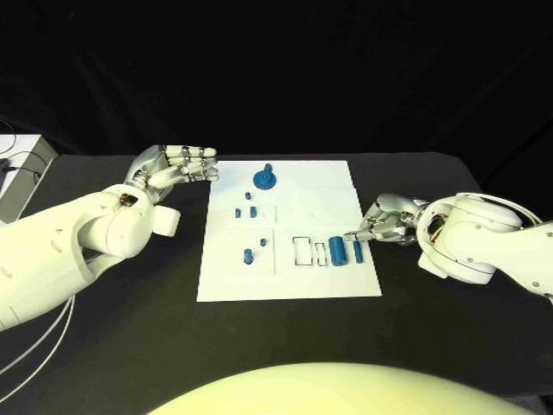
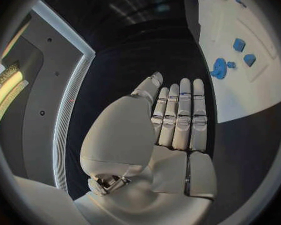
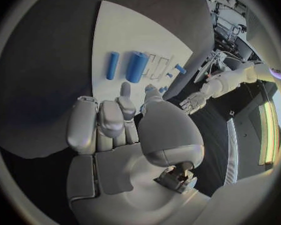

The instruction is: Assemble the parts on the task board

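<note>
The white task board [image 1: 304, 278] lies in the middle of the table. A round blue part [image 1: 265, 178] stands near its far edge, with small blue parts [image 1: 250, 197] below it and two more [image 1: 248, 255] lower left. A thick blue cylinder [image 1: 336, 251] and a slim one [image 1: 356, 251] lie near the right edge. My left hand [image 1: 177, 166] hovers off the board's far left corner, fingers straight and holding nothing [image 2: 178, 115]. My right hand [image 1: 383, 220] is beside the board's right edge, just short of the slim cylinder [image 3: 112, 65], holding nothing [image 3: 115, 125].
A white box [image 1: 9, 164] with cables sits at the table's far left. Empty outlined slots [image 1: 309, 251] are on the board left of the cylinders. Black table [image 1: 127, 303] surrounds the board on all sides.
</note>
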`<action>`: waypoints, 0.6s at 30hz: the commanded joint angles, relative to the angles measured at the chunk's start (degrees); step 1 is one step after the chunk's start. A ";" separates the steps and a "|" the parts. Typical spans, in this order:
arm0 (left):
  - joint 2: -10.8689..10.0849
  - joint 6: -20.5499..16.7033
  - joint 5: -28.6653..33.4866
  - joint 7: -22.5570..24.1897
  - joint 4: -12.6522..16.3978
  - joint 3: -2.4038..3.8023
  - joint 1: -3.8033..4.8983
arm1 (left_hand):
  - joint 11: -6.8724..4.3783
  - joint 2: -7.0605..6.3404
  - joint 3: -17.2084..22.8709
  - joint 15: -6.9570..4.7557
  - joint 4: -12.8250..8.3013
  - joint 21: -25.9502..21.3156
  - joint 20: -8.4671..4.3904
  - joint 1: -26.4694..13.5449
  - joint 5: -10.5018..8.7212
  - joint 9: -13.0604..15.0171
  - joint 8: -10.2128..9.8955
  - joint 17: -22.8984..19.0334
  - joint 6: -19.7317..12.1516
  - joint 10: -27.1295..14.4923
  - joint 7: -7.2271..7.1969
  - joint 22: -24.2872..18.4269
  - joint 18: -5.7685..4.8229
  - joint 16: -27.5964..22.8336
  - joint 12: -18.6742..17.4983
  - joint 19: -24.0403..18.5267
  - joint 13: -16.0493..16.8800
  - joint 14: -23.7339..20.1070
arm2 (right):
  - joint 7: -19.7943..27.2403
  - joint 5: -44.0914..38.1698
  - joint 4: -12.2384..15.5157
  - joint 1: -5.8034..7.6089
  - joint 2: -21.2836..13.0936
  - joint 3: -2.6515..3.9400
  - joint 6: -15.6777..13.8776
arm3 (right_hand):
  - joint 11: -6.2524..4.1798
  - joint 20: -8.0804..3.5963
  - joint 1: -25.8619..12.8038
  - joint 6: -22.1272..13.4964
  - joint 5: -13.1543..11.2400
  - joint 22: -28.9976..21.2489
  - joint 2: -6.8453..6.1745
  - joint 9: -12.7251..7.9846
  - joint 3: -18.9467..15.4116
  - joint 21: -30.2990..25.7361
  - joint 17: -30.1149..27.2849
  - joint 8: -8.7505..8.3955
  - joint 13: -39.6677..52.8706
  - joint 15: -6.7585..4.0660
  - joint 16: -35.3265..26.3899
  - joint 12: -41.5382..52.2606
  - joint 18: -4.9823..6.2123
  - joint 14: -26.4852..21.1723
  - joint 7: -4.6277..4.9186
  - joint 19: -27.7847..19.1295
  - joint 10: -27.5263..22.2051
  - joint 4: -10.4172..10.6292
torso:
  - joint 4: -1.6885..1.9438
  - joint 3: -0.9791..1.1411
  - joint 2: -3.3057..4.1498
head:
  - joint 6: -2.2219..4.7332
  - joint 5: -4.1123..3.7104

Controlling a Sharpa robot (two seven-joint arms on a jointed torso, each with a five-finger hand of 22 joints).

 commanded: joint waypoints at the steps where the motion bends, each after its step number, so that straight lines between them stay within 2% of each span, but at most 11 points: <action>1: -0.08 0.83 0.12 0.47 0.30 0.04 -0.04 | -0.07 -0.03 -0.02 0.15 0.28 -0.25 0.26 -0.55 0.14 0.00 0.04 0.04 0.45 -0.11 0.08 -0.05 -0.31 -0.02 -0.13 -0.12 -0.07 -0.43 | -3.78 -1.75 -0.51 -0.53 0.92 -0.08 3.92 | 0.00 -0.34 -0.71 0.27 0.08 2.60 0.16 1.00 -0.09 -0.50 0.37 -0.77 0.39 -0.32 -0.07 -0.38 -0.60 0.04 -0.32 4.44 0.44 -0.59 | 0.13 -0.12 0.01 | -0.28 -0.25; 12: -0.43 0.75 0.14 0.41 0.53 0.04 -0.05 | -0.05 -0.01 0.02 0.16 0.58 -0.27 0.28 -0.69 0.14 0.00 0.03 0.06 0.41 -0.15 0.11 -0.23 -0.32 0.01 -0.13 -0.08 -0.07 -0.44 | -4.28 -2.11 -2.73 -2.17 4.61 -0.15 4.22 | 0.01 -0.32 -1.39 0.22 -0.16 2.99 0.21 2.15 -0.17 -0.07 0.95 -1.08 0.64 -0.31 0.13 -0.49 -0.61 0.11 -0.33 4.45 0.38 -0.60 | 0.03 -0.03 0.11 | -0.49 -0.27; 18: -0.54 0.79 0.16 0.32 0.59 0.05 -0.05 | -0.03 -0.01 -0.02 0.17 0.67 -0.28 0.30 -0.79 0.14 -0.01 0.03 0.06 0.39 -0.18 0.13 -0.26 -0.33 0.01 -0.14 -0.08 -0.08 -0.45 | -4.30 -2.17 -3.43 -2.68 6.09 -0.15 3.94 | -0.01 -0.34 -1.72 0.13 -0.34 3.05 0.15 3.02 -0.22 -0.20 1.16 -0.94 0.70 -0.33 0.16 -0.48 -0.57 0.14 -0.38 4.44 0.36 -0.64 | 0.04 -0.07 0.11 | -0.73 -0.20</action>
